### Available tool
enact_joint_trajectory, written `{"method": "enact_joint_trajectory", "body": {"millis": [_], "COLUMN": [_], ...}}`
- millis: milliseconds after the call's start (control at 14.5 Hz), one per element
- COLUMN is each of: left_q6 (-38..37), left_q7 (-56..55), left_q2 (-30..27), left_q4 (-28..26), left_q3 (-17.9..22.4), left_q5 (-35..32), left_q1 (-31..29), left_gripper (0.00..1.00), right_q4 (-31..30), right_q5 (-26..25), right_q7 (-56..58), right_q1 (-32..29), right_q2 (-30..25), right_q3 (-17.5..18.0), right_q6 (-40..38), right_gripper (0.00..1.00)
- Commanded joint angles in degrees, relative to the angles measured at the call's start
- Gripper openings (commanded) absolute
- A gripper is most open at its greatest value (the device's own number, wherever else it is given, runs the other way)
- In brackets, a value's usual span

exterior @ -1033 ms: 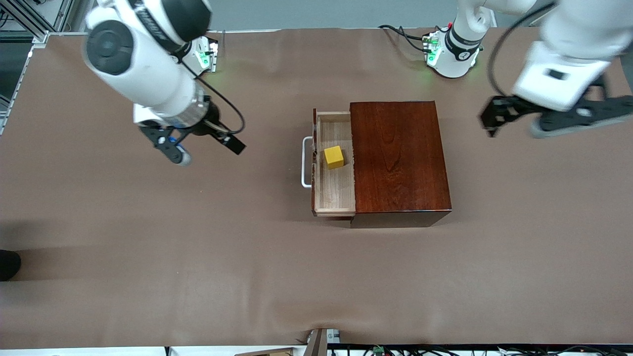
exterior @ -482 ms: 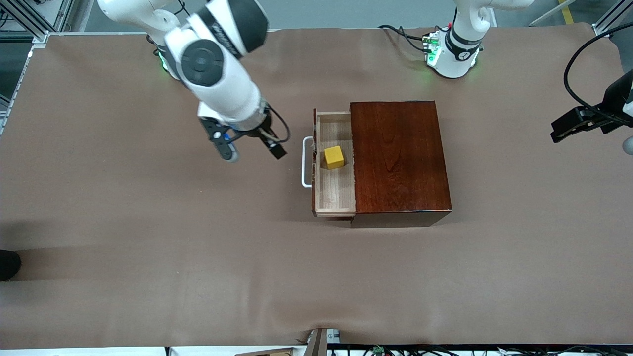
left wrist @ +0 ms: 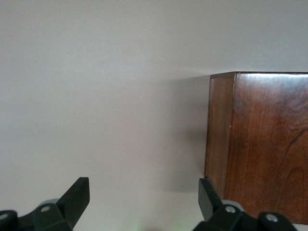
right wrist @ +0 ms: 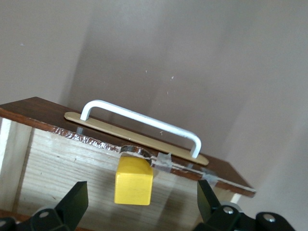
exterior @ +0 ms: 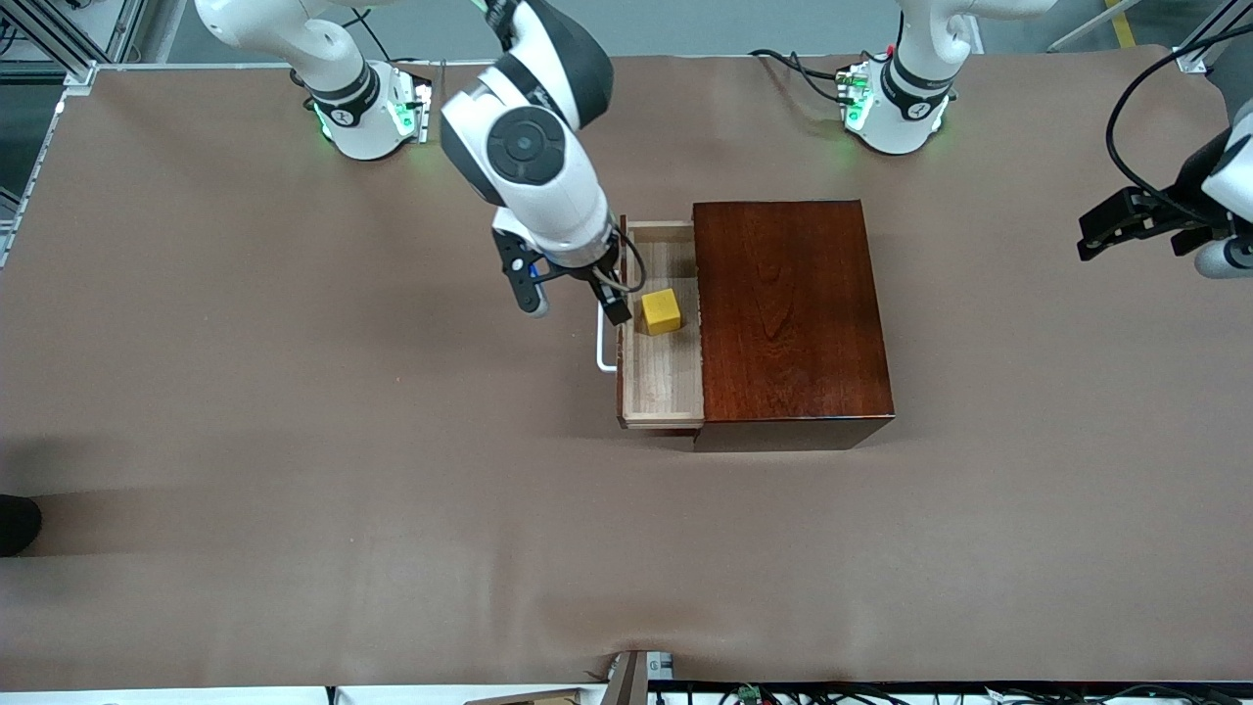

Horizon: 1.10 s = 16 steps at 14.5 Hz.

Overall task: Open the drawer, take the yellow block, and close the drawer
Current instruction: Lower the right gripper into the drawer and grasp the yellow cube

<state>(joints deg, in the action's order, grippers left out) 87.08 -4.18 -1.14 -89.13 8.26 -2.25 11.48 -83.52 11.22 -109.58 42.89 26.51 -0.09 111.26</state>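
So your right gripper [exterior: 576, 297] has swung in from the right arm's end of the bench [exterior: 294, 441] over the last second and now hangs over the drawer [exterior: 664, 392] front, fingers spread wide with nothing between them. From the block's spot it sits at roughly 9 o'clock in the front view, one finger just beside the white handle [exterior: 604, 338]. The drawer is already pulled out of the dark-red box [exterior: 791, 313], so step one looks done. The yellow block [exterior: 661, 311] sits on the tray floor, close to the drawer front, and the right wrist view shows the yellow block [right wrist: 134, 181] nearly centred between the fingers, so I'd say you're lining up the pick. Meanwhile your left gripper [exterior: 1145, 230] has pulled away to about 3 o'clock of the box, open too, and just waits over the bench. Watch that drawer front lip on the way down, it's tight there.
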Motion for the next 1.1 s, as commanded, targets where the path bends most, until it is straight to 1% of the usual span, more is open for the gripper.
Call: {"method": "enact_joint_trajectory", "body": {"millis": [0, 69, 207, 551, 826, 895, 964, 1033], "left_q6": [1.78, 1.69, 1.43, 0.99, 0.99, 1.25, 1.25, 1.25], "left_q7": [0.84, 0.14, 0.66, 1.19, 1.19, 1.27, 1.28, 1.19], "left_q2": [-3.08, -2.99, -3.08, -2.91, -2.73, -2.82, -2.73, -2.73], "left_q4": [-2.37, -1.23, -0.78, -0.78, -0.78, -1.13, -1.31, -1.40], "left_q3": [-0.44, -0.44, -0.52, -0.61, -1.49, -2.10, -4.80, -8.66], "left_q5": [1.11, 1.11, 1.02, 1.02, 0.58, 0.23, 0.14, 0.14], "left_q1": [-0.67, -0.41, -0.58, 0.03, -0.14, -0.67, -2.41, -6.78], "left_gripper": [1.00, 1.00, 1.00, 1.00, 1.00, 1.00, 1.00, 1.00], "right_q4": [3.89, 3.89, 3.89, 3.80, 3.80, 3.80, 3.80, 3.72], "right_q5": [0.38, 0.29, 0.21, 0.20, -0.06, -0.15, -0.32, -1.45], "right_q7": [-4.75, -6.33, -7.83, -9.59, -10.30, -10.30, -10.30, -10.39], "right_q1": [2.54, 3.07, 3.60, 4.22, 5.01, 5.01, 5.01, 5.01], "right_q2": [4.33, 5.30, 6.18, 7.59, 9.35, 9.53, 9.70, 10.14], "right_q3": [-0.70, -0.71, -0.71, -0.71, -0.79, -0.79, -0.88, -0.97], "right_q6": [1.39, 3.59, 6.58, 7.56, 10.72, 11.08, 11.08, 11.08], "right_gripper": [1.00, 1.00, 1.00, 1.00, 1.00, 1.00, 1.00, 1.00]}}
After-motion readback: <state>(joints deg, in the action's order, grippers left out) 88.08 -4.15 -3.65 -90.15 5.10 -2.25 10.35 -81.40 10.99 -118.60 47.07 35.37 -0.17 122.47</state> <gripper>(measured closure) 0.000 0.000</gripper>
